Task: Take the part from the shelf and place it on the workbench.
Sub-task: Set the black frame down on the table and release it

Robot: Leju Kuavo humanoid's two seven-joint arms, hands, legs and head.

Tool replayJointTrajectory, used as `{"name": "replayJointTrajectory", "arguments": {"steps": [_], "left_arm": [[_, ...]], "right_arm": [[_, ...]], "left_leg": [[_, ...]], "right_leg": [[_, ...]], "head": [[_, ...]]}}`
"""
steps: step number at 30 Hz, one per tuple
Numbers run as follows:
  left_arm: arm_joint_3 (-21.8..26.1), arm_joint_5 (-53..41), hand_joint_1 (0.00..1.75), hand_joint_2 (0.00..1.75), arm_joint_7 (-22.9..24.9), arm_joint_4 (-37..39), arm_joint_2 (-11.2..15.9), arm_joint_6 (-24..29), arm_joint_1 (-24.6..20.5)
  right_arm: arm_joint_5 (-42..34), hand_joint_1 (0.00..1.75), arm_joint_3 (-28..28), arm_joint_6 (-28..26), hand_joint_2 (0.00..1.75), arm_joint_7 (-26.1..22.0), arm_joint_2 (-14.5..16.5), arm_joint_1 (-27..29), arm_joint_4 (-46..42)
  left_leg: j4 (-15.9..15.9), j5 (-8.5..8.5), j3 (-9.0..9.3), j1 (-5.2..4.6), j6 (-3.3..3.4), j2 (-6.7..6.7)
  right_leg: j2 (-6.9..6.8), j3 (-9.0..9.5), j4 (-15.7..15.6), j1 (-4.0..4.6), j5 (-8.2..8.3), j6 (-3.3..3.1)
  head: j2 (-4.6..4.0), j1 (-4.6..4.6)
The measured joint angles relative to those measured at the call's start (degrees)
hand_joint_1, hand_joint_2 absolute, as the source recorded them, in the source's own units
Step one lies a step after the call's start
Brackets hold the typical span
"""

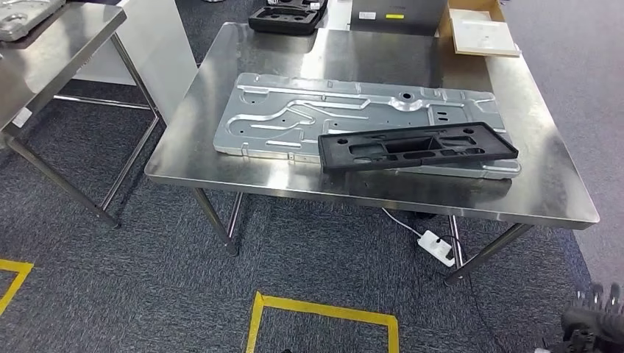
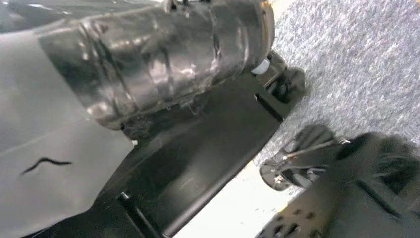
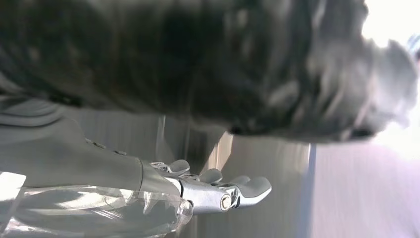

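Observation:
A black plastic part (image 1: 416,145), long and flat with cut-outs, lies on the steel workbench (image 1: 353,55), resting on top of a large stamped silver metal panel (image 1: 294,118) near the bench's front right. My right hand (image 1: 597,318) hangs low at the lower right, well off the bench; in the right wrist view my right hand (image 3: 218,191) has its fingers stretched out with nothing in them. In the left wrist view a grey cover (image 2: 34,148) of my left hand comes in at the edge, but its fingers are too unclear to read.
A second steel table (image 1: 51,44) stands at the left. At the bench's far edge sit a black tray (image 1: 287,16) and a cardboard box (image 1: 482,29). A white power strip (image 1: 436,247) lies under the bench. Yellow tape (image 1: 324,310) marks the grey carpet.

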Motion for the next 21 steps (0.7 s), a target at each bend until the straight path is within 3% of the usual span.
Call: {"name": "replayJointTrajectory", "arguments": {"steps": [2,3,4,6,7,8,10,11,12,13,14,16,18,19,21], "left_arm": [[0.24,-0.72,0.00,0.00,-0.10,0.00,-0.27,-0.67,-0.18],[0.27,-1.09,0.00,0.00,-0.13,0.00,-0.42,-0.82,-0.28],[0.28,-1.51,0.00,0.00,-0.12,0.00,-0.68,-0.92,-0.41],[0.28,-2.16,0.00,0.00,0.14,0.00,-1.02,-1.00,-0.49],[0.28,-2.38,0.00,0.00,0.43,0.00,-1.12,-1.00,-0.51],[0.28,-2.52,0.00,0.00,0.74,0.00,-1.10,-1.01,-0.49],[0.28,-2.64,0.00,0.00,1.31,0.00,-1.06,-1.02,-0.51],[0.28,-2.68,0.00,0.00,1.45,0.00,-1.03,-1.03,-0.56],[0.28,-2.68,0.00,0.00,1.56,0.00,-1.01,-1.04,-0.61],[0.28,-2.67,0.00,0.00,1.64,0.00,-1.01,-1.04,-0.65],[0.28,-2.65,0.00,0.00,1.74,0.00,-0.99,-1.04,-0.65],[0.28,-2.70,0.00,0.00,2.00,0.00,-0.93,-1.06,-0.65],[0.28,-3.07,0.00,0.00,2.14,0.00,-0.84,-1.13,-0.73],[0.27,-3.42,0.00,0.00,2.14,0.00,-0.81,-1.21,-0.78],[0.12,-4.40,0.00,0.00,2.16,0.00,-0.80,-1.46,-0.77]], "right_arm": [[10.50,0.00,-1.30,2.59,0.00,3.94,1.48,-2.35,12.82],[13.05,0.00,-1.42,3.16,0.00,6.20,2.37,-3.65,18.71],[14.50,0.00,-1.43,3.16,0.00,8.96,3.43,-4.87,24.64],[16.66,0.00,-1.41,2.50,0.00,14.26,5.71,-6.37,34.46],[18.37,0.00,-1.30,2.54,0.00,16.67,6.72,-6.79,38.60],[20.39,0.00,-1.02,3.07,0.00,18.42,7.59,-7.06,41.73],[24.35,0.00,0.13,4.80,0.00,20.58,8.86,-7.66,46.80],[25.67,0.00,0.76,5.55,0.00,21.10,9.27,-8.00,48.96],[26.42,0.00,1.27,6.07,0.00,21.42,9.56,-8.35,50.99],[26.77,0.00,1.64,6.37,0.00,21.62,9.72,-8.63,52.88],[27.08,0.00,1.96,6.59,0.00,21.74,9.81,-8.83,54.61],[28.70,0.00,2.88,7.46,0.00,22.13,10.00,-9.12,57.74],[33.62,0.00,4.55,10.14,0.00,23.46,10.28,-9.32,60.29],[37.09,0.00,5.71,12.68,0.00,24.65,10.38,-9.41,61.35],[44.97,0.00,9.08,18.87,0.00,27.55,10.40,-9.50,63.12]], "left_leg": [[1.18,0.75,-1.97,0.01,-0.55,0.07],[1.65,1.07,-2.51,0.12,-0.93,0.20],[1.95,1.45,-2.82,0.31,-1.34,0.32],[2.31,1.75,-3.09,0.80,-2.08,0.30],[3.05,0.80,-3.54,0.95,-2.39,0.14],[4.71,-1.23,-4.21,1.00,-2.69,-0.01],[10.88,-7.05,-5.94,1.09,-3.25,-0.14],[14.43,-9.23,-6.53,1.12,-3.50,-0.13],[17.14,-10.09,-6.61,1.15,-3.66,-0.12],[18.29,-9.61,-5.89,1.15,-3.72,-0.12],[17.33,-8.13,-4.18,1.14,-3.62,-0.13],[10.05,-5.74,1.96,0.95,-2.99,-0.17],[1.51,-6.39,7.76,0.58,-2.26,-0.22],[-0.80,-6.95,9.04,0.35,-1.97,-0.23],[-2.07,-6.17,8.98,0.21,-1.34,-0.18]], "right_leg": [[0.05,4.94,-7.49,0.31,-0.64,-0.30],[0.12,6.24,-10.16,0.60,-1.55,-0.50],[0.21,6.71,-11.59,0.97,-2.23,-0.73],[0.08,6.08,-11.89,1.29,-1.54,-1.45],[-0.10,5.76,-11.90,1.30,-1.04,-1.90],[-0.31,5.29,-12.00,1.20,-0.48,-2.32],[-0.51,4.00,-11.99,1.07,0.72,-2.83],[-0.57,3.29,-11.95,1.04,1.33,-2.92],[-0.65,2.55,-11.88,1.05,1.93,-2.95],[-0.74,1.77,-11.81,1.07,2.54,-2.95],[-0.83,0.94,-11.72,1.10,3.12,-2.94],[-0.87,-0.49,-11.56,1.13,4.28,-2.86],[-0.81,-1.20,-11.58,1.07,5.40,-2.51],[-0.79,-1.30,-11.71,0.94,5.97,-2.22],[-0.74,-1.37,-12.23,0.69,7.03,-1.56]], "head": [[0.00,-0.12],[0.00,-0.15],[0.00,-0.13],[0.00,0.16],[0.00,0.25],[0.00,0.11],[-0.01,-0.24],[-0.01,-0.38],[-0.01,-0.37],[-0.01,-0.38],[0.00,-0.37],[0.00,-0.37],[0.00,-0.34],[0.00,-0.41],[0.00,-0.53]]}}
